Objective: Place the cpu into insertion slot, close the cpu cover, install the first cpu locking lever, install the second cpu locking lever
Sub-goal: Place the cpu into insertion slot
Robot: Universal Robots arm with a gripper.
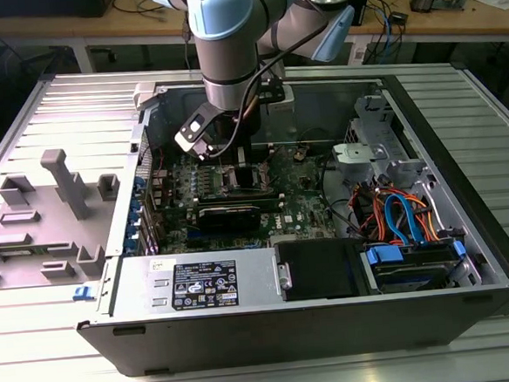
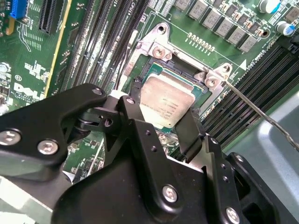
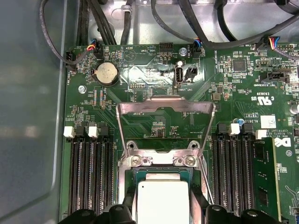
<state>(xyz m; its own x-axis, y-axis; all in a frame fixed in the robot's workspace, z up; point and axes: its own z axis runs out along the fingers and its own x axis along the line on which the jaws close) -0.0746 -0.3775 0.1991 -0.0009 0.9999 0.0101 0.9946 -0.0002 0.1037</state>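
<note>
Second wrist view: the hand (image 2: 164, 112) pinches the cpu (image 2: 164, 95) over the insertion slot (image 2: 185, 66).

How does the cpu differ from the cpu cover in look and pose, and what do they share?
Look: the cpu has a solid, unbroken top; the cpu cover is a thin frame with a large window.
Pose: the cpu sits low at the insertion slot; the cpu cover is swung open, away from it.
Shared: both are silver-grey metal.

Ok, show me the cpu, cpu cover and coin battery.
cpu (image 2: 166, 100): second wrist view, centre of metal top.
cpu cover (image 3: 166, 105): first wrist view, end crossbar.
coin battery (image 3: 106, 73): first wrist view, its face.
</note>
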